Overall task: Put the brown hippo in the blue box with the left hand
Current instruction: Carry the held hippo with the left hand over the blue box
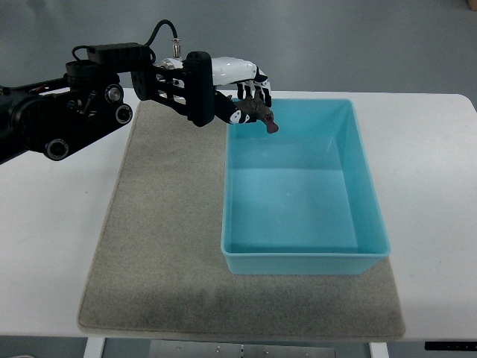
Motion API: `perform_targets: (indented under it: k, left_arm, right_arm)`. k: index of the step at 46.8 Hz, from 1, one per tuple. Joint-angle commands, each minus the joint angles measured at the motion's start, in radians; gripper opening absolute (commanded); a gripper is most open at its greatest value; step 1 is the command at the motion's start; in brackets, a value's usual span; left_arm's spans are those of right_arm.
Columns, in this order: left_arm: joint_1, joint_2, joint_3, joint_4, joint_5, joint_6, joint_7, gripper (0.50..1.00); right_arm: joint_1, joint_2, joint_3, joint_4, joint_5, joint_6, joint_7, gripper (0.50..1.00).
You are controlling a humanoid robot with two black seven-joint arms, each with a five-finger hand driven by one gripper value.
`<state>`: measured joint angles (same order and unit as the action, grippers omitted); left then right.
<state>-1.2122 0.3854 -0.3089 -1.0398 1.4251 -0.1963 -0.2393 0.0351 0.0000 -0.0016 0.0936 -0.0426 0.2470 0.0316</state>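
My left hand (250, 101) comes in from the left edge on a black arm and is shut on the brown hippo (261, 115). It holds the hippo above the far left corner of the blue box (373, 224). The hippo's snout points down and right over the box's inside. Part of the hippo is hidden by my fingers (246, 91). The blue box is an open rectangular bin with nothing visible inside it. My right hand is not in view.
The box stands on a grey mat (164, 246) that covers the middle of a white table (45, 246). The table's front edge runs along the bottom of the picture.
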Motion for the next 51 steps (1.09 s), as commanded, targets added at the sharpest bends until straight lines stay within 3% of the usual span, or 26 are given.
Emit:
perform_targets:
  k: [1, 22, 51]
  left_arm:
    - [0.002, -0.006, 0.001, -0.017, 0.0, 0.0, 0.0, 0.5]
    - [0.036, -0.089, 0.004, -0.039, 0.0, -0.003, 0.002, 0.5]
    - [0.105, -0.111, 0.016, -0.037, 0.001, -0.003, 0.002, 0.51]
  right_arm:
    - [0.0, 0.0, 0.0, 0.0, 0.0, 0.0, 0.001, 0.936]
    - [0.0, 0.0, 0.0, 0.0, 0.001, 0.0, -0.001, 0.936]
    - [0.0, 0.0, 0.0, 0.0, 0.001, 0.0, 0.001, 0.936]
